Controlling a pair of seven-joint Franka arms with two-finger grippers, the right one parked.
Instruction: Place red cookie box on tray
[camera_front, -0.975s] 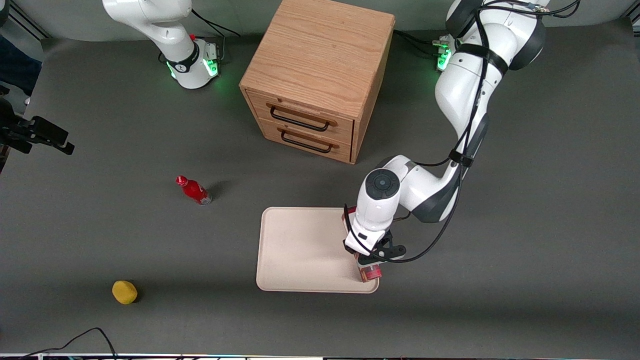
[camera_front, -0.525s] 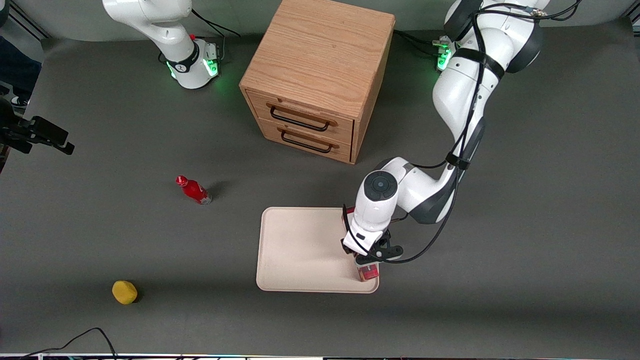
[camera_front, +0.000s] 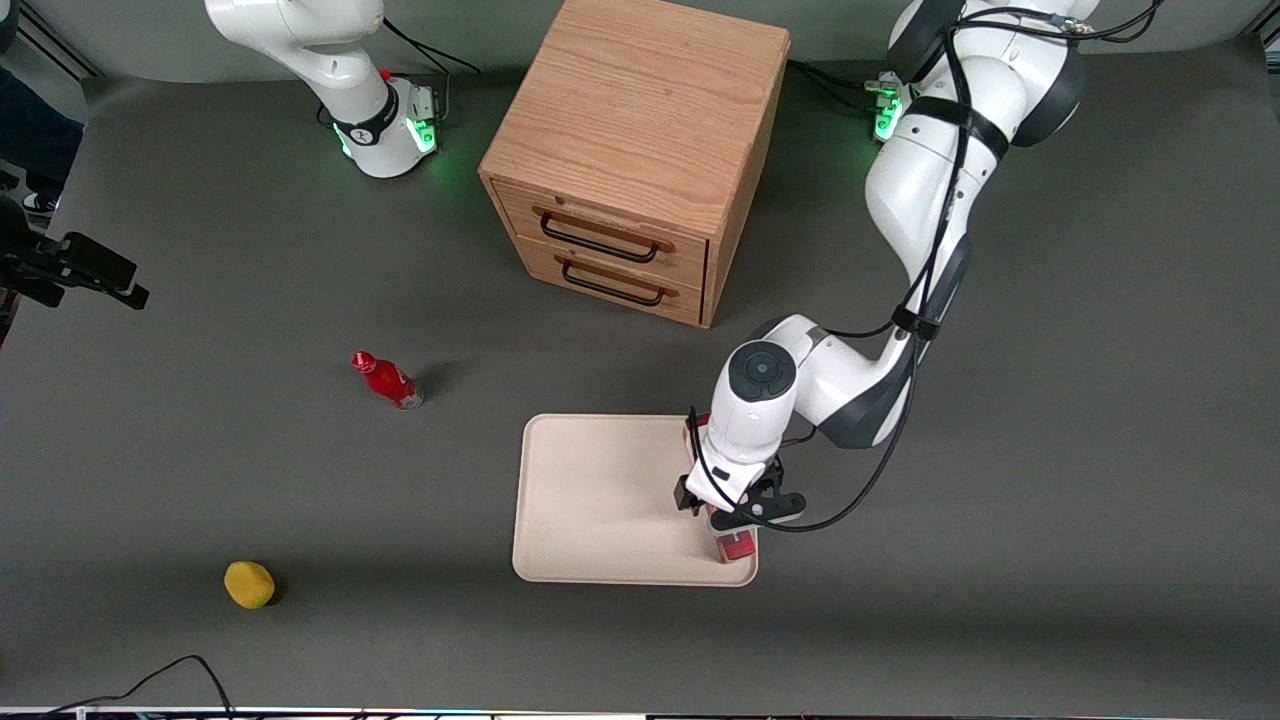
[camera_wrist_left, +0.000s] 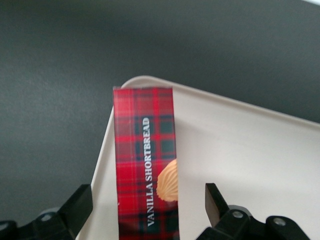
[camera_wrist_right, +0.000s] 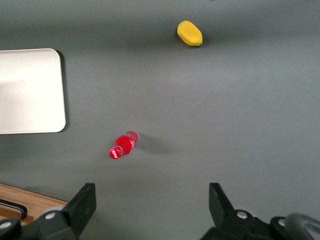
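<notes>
On the dark surface (camera_front: 1050, 480), the cream tray (camera_front: 600, 500) held the red cookie box (camera_wrist_left: 145, 160) along its edge toward the working arm. The pincer (camera_wrist_left: 145, 212) hung just above the box, fingers (camera_wrist_left: 215, 200) spread wide, gripping nothing.

1. My gripper (camera_front: 722, 515) has hardly moved; a second ago it also sat over the near end of the red cookie box (camera_front: 738, 545).
2. My fingers (camera_wrist_left: 214, 197) now stand spread apart, clear of the box on both sides. Earlier the front view showed my hand tighter about it.
3. The red cookie box has stayed in place along the tray's edge at my arm's end of the desk, where it now lies free.
4. My upper arm has swung a little toward the drawer cabinet (camera_front: 640, 150).
</notes>
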